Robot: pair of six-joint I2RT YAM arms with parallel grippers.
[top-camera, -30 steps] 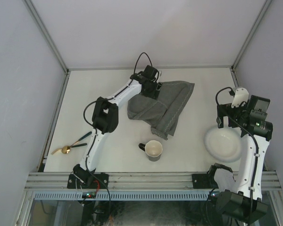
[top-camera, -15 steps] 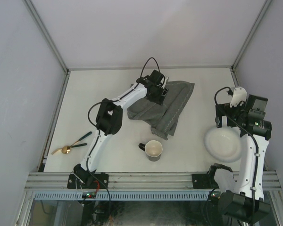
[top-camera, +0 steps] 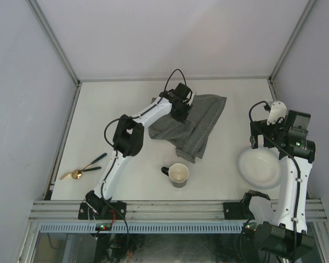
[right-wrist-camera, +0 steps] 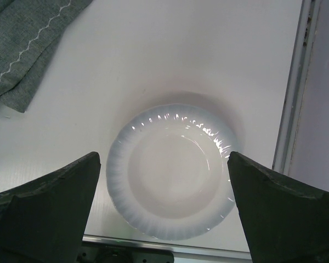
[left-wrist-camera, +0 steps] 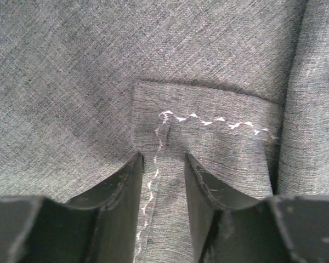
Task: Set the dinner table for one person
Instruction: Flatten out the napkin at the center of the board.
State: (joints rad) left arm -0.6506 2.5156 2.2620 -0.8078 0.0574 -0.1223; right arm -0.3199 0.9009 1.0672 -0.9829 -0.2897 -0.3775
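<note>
Our left pincer stands half-open astride a stitched fold of the mat. We cannot tell whether it actually pinches the cloth. Our right pincer hangs wide open above the plate, holding nothing.

We judge the setting barely begun. The tabletop fills the space between the rails ahead of our arm bases and carries every item, but none sits in a place setting yet.

The mat lies crumpled and doubled over itself at about 12 to 1 o'clock, far from the near edge. Spreading it flat looks like the step in hand.

The plate rests bare on the tabletop at 4 o'clock, close to the right rail and well apart from the mat. The cup stands upright at 6 o'clock, just beside the mat's nearest corner. The cutlery lies in a loose bunch at 8 o'clock by the left rail.

What we think is left: flatten the mat, then bring plate, cup and cutlery onto or around it.
</note>
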